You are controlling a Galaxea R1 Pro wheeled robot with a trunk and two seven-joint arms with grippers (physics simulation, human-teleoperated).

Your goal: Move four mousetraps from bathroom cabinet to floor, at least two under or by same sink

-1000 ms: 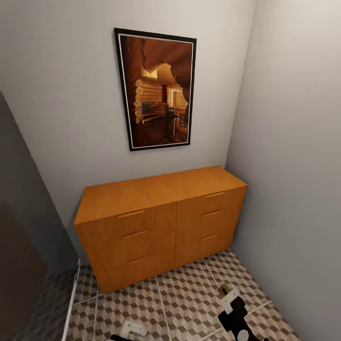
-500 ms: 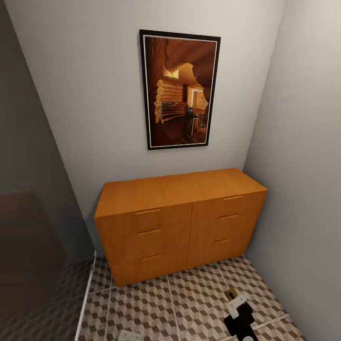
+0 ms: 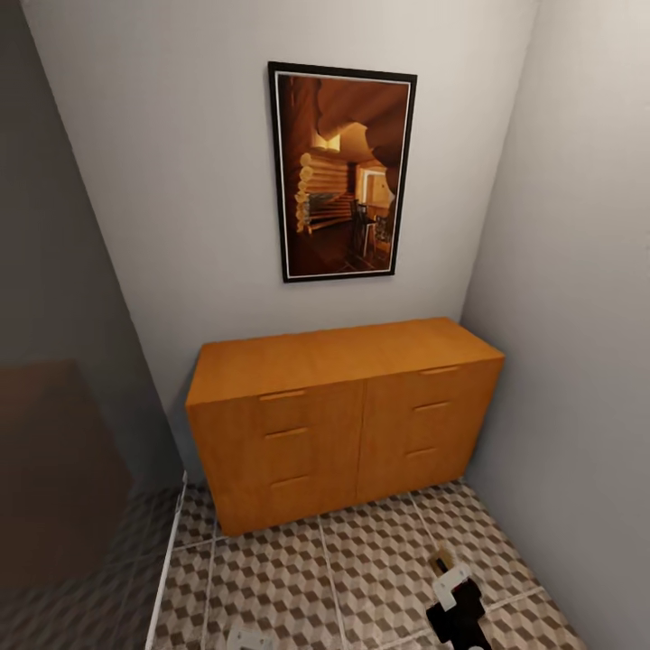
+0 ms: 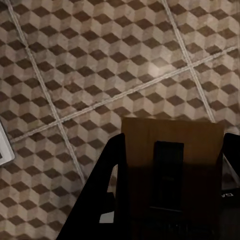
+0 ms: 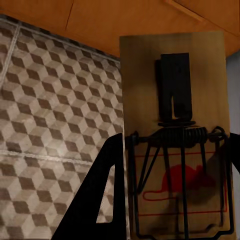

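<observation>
Head view cuts off both arms at the bottom edge: the right gripper (image 3: 449,578) shows as a black-and-white shape at lower right with a small brown piece at its tip, and just a white sliver of the left arm shows at bottom centre-left. A dark blurred mass hides the lower left of the frame. At centre stands the orange-brown cabinet (image 3: 343,424), its drawers closed, on the cube-patterned bathroom floor (image 3: 361,560), below a framed picture (image 3: 341,171) on the wall. In the right wrist view, the black fingers (image 5: 107,190) stand apart on either side of a mousetrap (image 5: 177,135), clamped on its edges, with its spring and red mouse print plain. In the left wrist view, the left gripper (image 4: 172,190) likewise grips a second mousetrap (image 4: 172,150), its lower part lost in shadow.
</observation>
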